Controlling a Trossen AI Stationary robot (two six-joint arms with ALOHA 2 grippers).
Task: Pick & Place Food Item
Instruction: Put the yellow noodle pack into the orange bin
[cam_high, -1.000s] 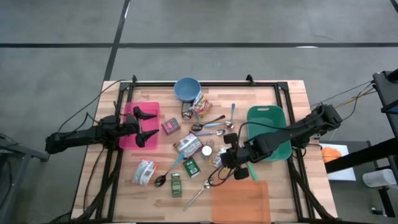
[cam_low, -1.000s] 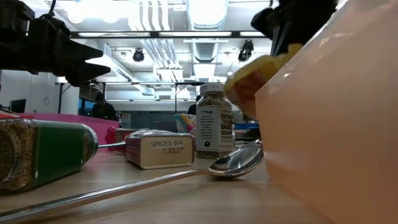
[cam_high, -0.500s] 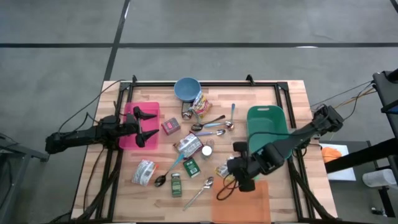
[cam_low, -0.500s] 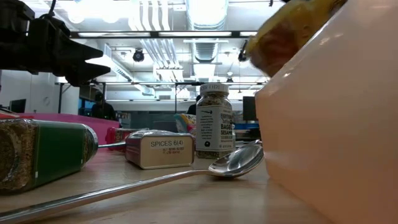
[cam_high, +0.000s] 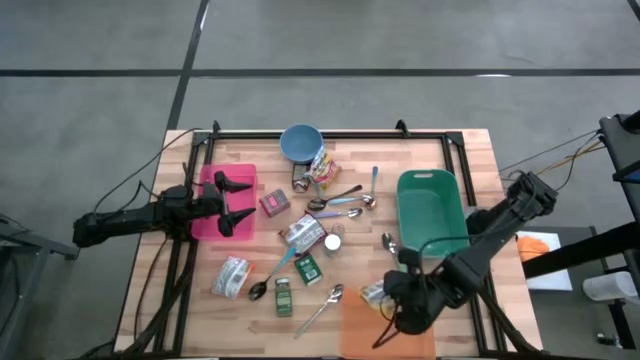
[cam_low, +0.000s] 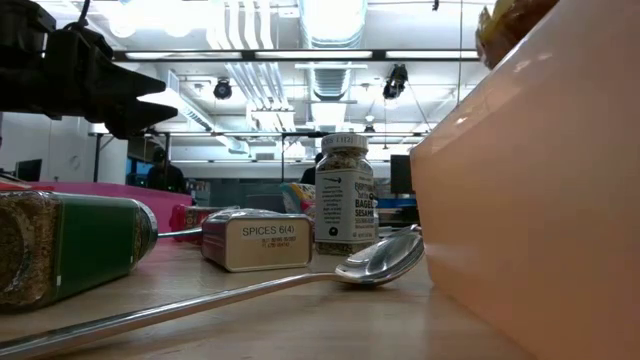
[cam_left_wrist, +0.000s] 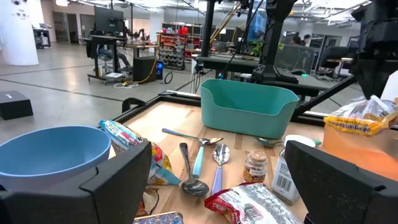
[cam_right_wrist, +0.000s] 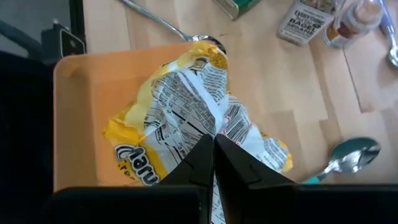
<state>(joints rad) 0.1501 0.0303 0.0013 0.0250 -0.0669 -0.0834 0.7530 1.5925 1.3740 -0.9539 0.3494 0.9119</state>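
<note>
Moved: the right gripper (cam_high: 388, 296) has carried the yellow snack bag (cam_high: 374, 292) from beside the spoons in the middle of the table to the near edge, where it now hangs over the orange bin (cam_high: 388, 328); the left arm has not shifted.
Right gripper: fingers pressed together on the snack bag (cam_right_wrist: 198, 134), pinching its crinkled top; in the right wrist view the bag hangs partly over the bin's inside (cam_right_wrist: 74, 124) and partly over the bare wood beside it.
Snack bag: in the air, above the bin's far-left corner; in the low view only a yellow scrap (cam_low: 510, 22) shows above the bin's pale wall (cam_low: 530, 200).
Left gripper: (cam_high: 234, 205) fingers wide apart, holding nothing, waiting above the pink tray (cam_high: 208, 218) at the left of the table.
Green bin: (cam_high: 430, 210) on the right side, beyond the orange bin.
Blue bowl: (cam_high: 301, 143) at the far edge, with another snack packet (cam_high: 322, 168) just beside it.
Spoons: several (cam_high: 345, 200) lie between the bowl and the green bin; one (cam_high: 322, 310) lies just left of the orange bin.
Spice jars: a green-labelled one (cam_high: 284, 296) lies on its side near the front; a white-labelled jar (cam_low: 344, 195) stands upright in the low view, next to a spice tin (cam_low: 256, 240).
</note>
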